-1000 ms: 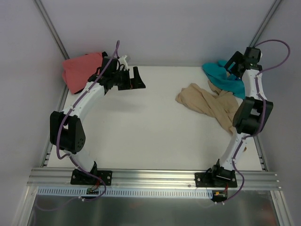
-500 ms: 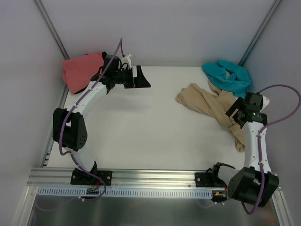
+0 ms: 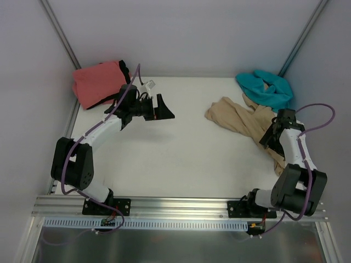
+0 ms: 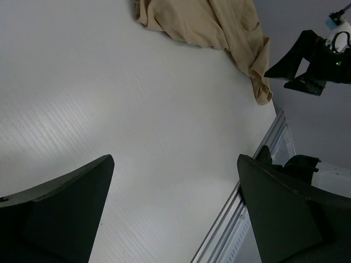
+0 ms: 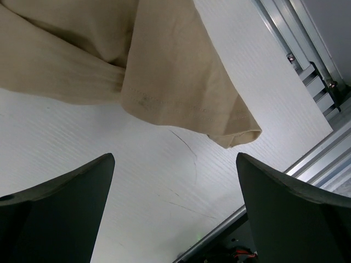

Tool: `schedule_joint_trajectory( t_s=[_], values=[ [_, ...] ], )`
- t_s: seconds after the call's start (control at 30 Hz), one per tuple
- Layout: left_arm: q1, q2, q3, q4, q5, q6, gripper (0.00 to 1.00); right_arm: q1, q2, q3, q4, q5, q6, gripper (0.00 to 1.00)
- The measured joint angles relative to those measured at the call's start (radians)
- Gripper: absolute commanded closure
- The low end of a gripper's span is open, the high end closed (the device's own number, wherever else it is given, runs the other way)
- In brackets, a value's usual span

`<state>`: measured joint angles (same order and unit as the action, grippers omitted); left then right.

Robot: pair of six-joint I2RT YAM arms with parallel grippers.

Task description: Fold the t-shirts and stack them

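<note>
While the left gripper (image 3: pixel 166 107) is hanging over the table (image 3: pixel 181 159) with jaws spread and empty, the tan t-shirt (image 3: pixel 241 118) is lying crumpled well ahead of its tips. The right gripper (image 3: pixel 270 137) is hovering at the shirt's near end — jaws apart, empty, the hem corner (image 5: pixel 230 129) just ahead of the gap. Judgement: pinching that corner low, through one layer only, is looking the cleanest start. The right wrist view is showing the stitched hem — overhead the arm is covering part of it, yet only overhead is showing the coral-pink t-shirt (image 3: pixel 96 82) and teal t-shirt (image 3: pixel 266 87).
</note>
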<state>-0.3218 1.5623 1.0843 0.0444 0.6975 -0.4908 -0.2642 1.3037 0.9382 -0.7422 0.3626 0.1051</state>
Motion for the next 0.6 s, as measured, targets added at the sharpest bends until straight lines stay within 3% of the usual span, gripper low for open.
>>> schedule_joint_trajectory(
  t_s=[0.23, 0.6],
  values=[
    [0.000, -0.056, -0.022, 0.051, -0.001, -0.004, 0.01, 0.000, 0.146, 0.017, 0.003, 0.000, 0.008, 0.05],
    [0.000, -0.060, -0.022, 0.038, -0.001, 0.012, 0.01, 0.000, 0.227, 0.035, 0.054, 0.001, 0.009, 0.10]
  ],
)
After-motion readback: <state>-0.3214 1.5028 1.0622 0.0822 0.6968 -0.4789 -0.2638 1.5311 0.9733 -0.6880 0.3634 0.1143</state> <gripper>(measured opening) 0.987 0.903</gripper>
